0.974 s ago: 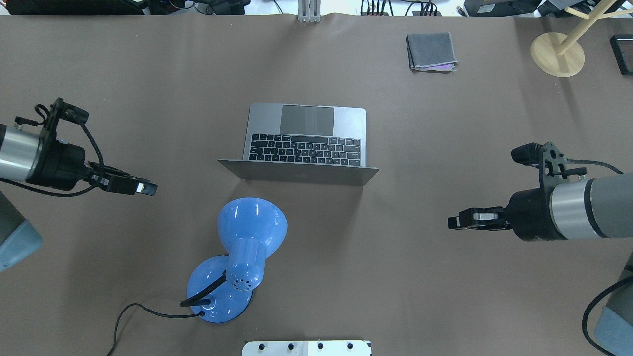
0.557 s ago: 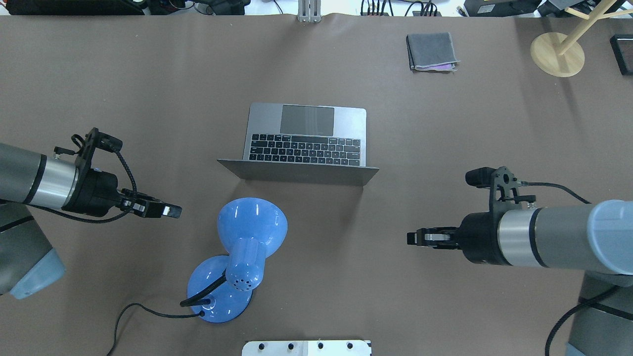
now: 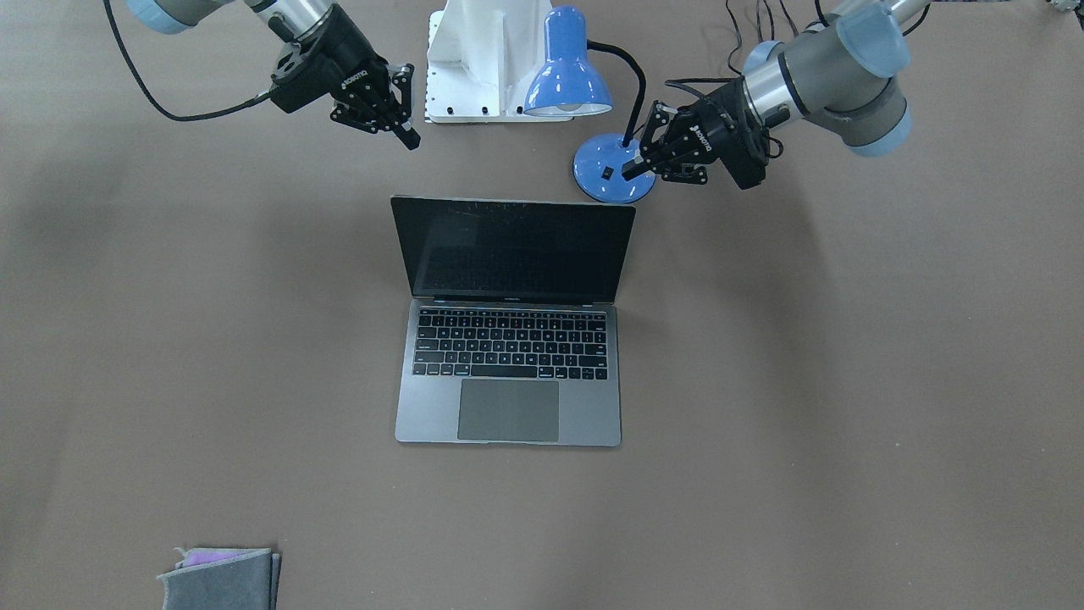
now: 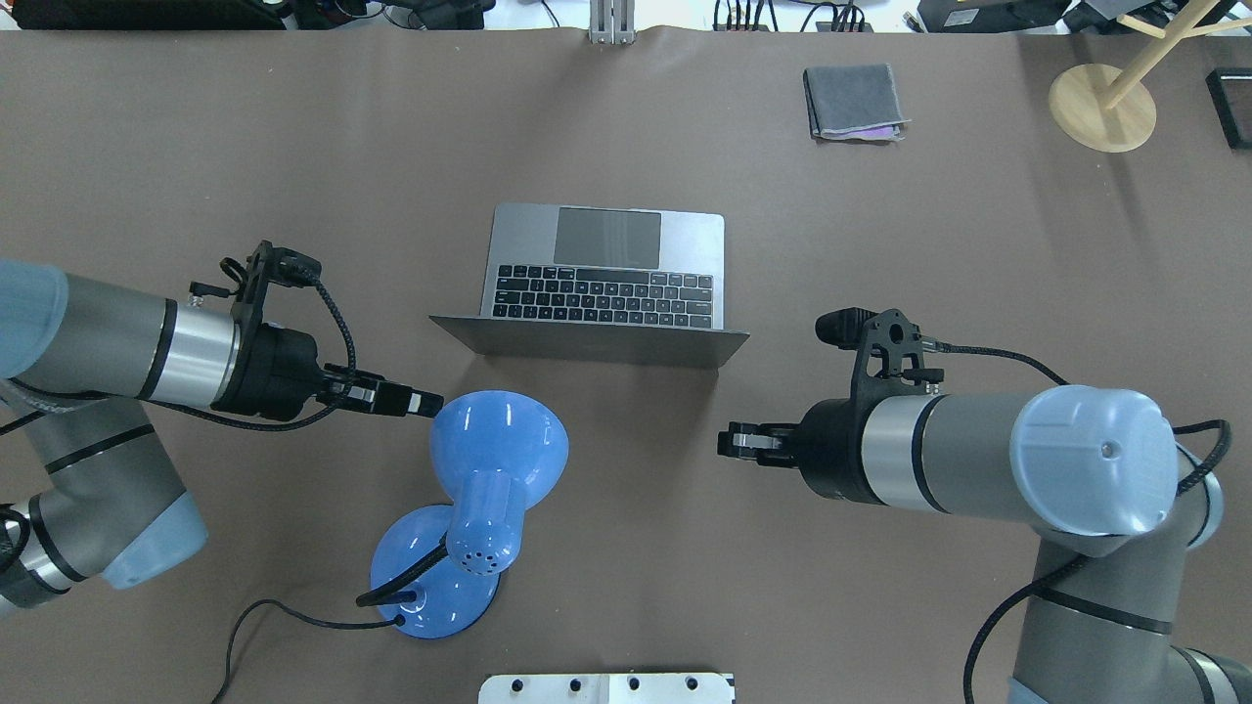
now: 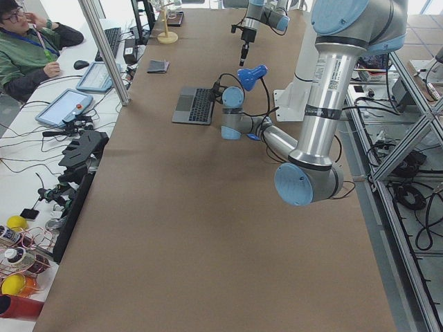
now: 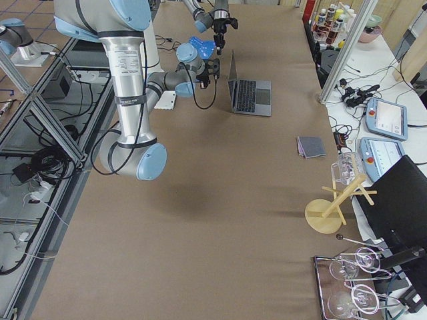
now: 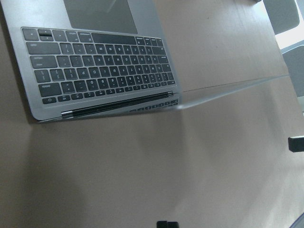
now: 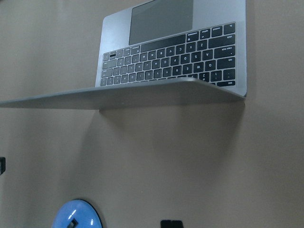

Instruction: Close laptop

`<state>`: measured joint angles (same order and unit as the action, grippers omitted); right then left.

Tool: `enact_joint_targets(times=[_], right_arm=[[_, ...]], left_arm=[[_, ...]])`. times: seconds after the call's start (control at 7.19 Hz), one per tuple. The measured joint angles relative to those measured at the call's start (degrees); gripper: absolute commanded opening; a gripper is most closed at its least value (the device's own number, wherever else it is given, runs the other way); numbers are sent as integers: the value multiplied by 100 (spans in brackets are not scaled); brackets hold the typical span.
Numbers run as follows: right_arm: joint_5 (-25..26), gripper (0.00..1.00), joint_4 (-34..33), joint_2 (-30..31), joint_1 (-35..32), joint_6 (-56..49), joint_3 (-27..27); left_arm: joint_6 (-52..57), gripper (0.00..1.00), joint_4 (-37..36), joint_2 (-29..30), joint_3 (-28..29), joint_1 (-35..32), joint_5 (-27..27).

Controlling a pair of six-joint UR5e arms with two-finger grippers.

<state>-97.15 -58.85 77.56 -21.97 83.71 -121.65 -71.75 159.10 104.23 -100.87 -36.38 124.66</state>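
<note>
Laptop (image 4: 606, 279) sits open mid-counter (image 4: 880, 244), base flat, lid up, black screen facing away from our base. Nothing is touching it.

Left end effector (image 4: 425, 401): fingers pinched together, holding nothing. It is on the base side of the laptop's lid, off the lid's left corner and clear of it. In the overhead view its tip overlaps the shade edge of the blue lamp (image 4: 499, 440); we can't tell if they touch.

Right end effector (image 4: 729, 442): fingers also closed, nothing held. It is on the base side of the lid near its right corner, apart from the laptop.

A folded grey cloth (image 4: 853, 102) lies well beyond the laptop's trackpad edge, to the right.
</note>
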Motion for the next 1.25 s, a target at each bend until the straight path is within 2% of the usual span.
enact_joint_targets(times=[0.42, 0.83, 1.25], right_arm=[[4, 0, -46, -250, -309, -30, 280], [-25, 0, -64, -325, -513, -49, 331], [-32, 0, -181, -401, -622, -54, 383]], left_arm=[[-114, 0, -70, 260, 60, 24, -65], [-119, 0, -158, 335, 67, -62, -103], [-108, 0, -772, 581, 67, -234, -384]])
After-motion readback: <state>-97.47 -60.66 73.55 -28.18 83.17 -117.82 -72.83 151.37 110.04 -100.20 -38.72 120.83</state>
